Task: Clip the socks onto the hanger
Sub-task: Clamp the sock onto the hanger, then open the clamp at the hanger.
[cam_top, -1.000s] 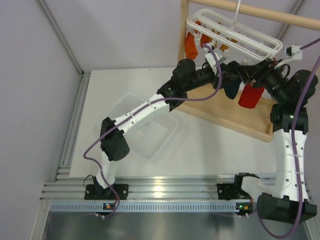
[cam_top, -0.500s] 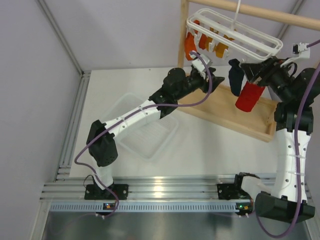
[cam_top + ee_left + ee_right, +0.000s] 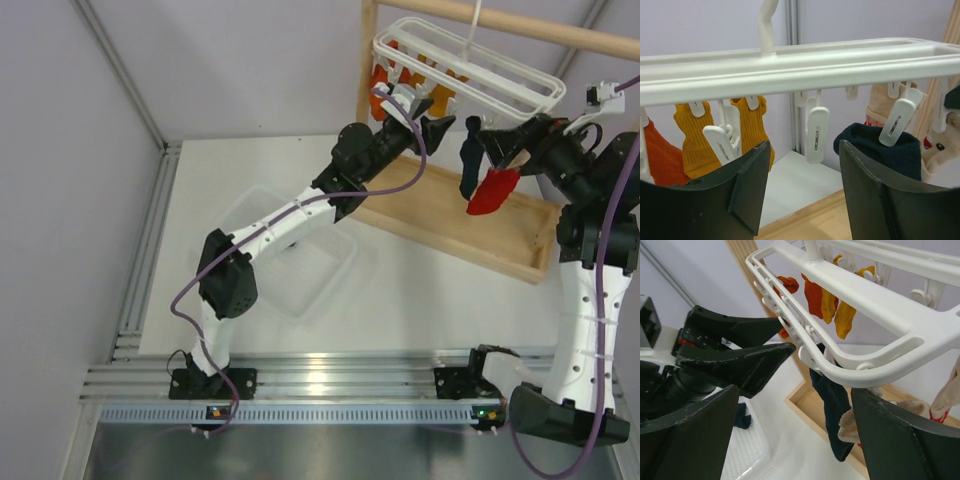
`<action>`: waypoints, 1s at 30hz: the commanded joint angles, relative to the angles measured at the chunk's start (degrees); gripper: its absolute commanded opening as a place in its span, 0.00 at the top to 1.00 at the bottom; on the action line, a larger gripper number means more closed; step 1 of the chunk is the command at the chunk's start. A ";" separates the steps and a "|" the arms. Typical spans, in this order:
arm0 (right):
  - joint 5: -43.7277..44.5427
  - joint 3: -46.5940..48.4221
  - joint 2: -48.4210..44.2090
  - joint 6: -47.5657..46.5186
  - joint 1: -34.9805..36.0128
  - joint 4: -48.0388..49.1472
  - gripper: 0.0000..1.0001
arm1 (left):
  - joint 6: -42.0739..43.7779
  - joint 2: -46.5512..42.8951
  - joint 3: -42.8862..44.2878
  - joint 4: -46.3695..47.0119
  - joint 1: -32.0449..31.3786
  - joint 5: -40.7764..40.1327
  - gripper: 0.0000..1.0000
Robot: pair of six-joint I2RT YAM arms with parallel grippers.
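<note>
While easing the left hand [image 3: 804,145] and right hand [image 3: 795,390], the left part open, the right spread wide, both empty, back from the hanger [image 3: 840,62], steer clear of dangling clips [image 3: 816,132]; leave the navy sock [image 3: 870,147] and red sock [image 3: 490,192] hanging, seemingly pinned, under its rail.

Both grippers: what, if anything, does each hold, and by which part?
Nothing. The left gripper and right gripper are open, gaps empty; the navy sock hangs clipped to the hanger.

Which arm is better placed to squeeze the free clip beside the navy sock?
Left, probably: the open left end effector frames that clip; the right end effector faces the hanger's end.
</note>
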 commanded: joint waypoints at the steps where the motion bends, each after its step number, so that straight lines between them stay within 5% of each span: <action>1: -1.69 4.71 -1.15 -3.07 -0.59 -3.41 0.09 | -1.10 1.61 2.95 5.10 0.43 1.11 0.37; 3: -2.91 5.59 -1.06 -4.29 -0.59 -4.65 0.00 | -1.18 1.96 2.87 5.63 0.70 2.25 0.37; 13: -9.95 4.28 -2.55 -4.13 -0.67 -3.87 0.01 | -2.77 5.66 6.55 9.76 1.40 6.29 0.41; 23: -8.91 -5.47 -4.66 4.74 0.29 12.91 0.20 | -3.91 5.84 8.58 6.61 1.40 8.84 0.71; 30: 4.16 -9.78 -3.00 7.22 9.33 20.56 0.36 | -2.51 3.38 8.31 2.21 1.40 12.18 0.84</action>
